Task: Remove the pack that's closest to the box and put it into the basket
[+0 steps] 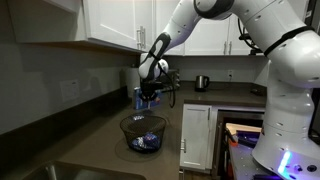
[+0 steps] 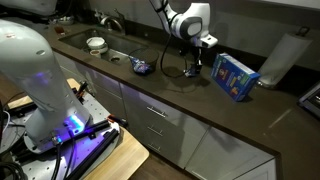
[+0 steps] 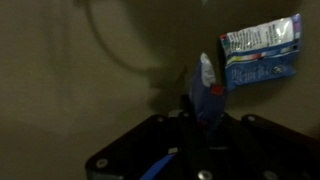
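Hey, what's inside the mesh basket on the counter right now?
A blue-and-white heap lies at the bottom of the basket, apparently packs. The dark mesh and the blur hide how many there are and whether anything lies beneath them.

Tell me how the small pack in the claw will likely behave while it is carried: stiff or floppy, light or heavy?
The pack looks thin and flat, so it is probably light. It stands up from the claw without drooping, so it may be fairly stiff. Its wrapper seems shiny in this dim view, so it could slip.
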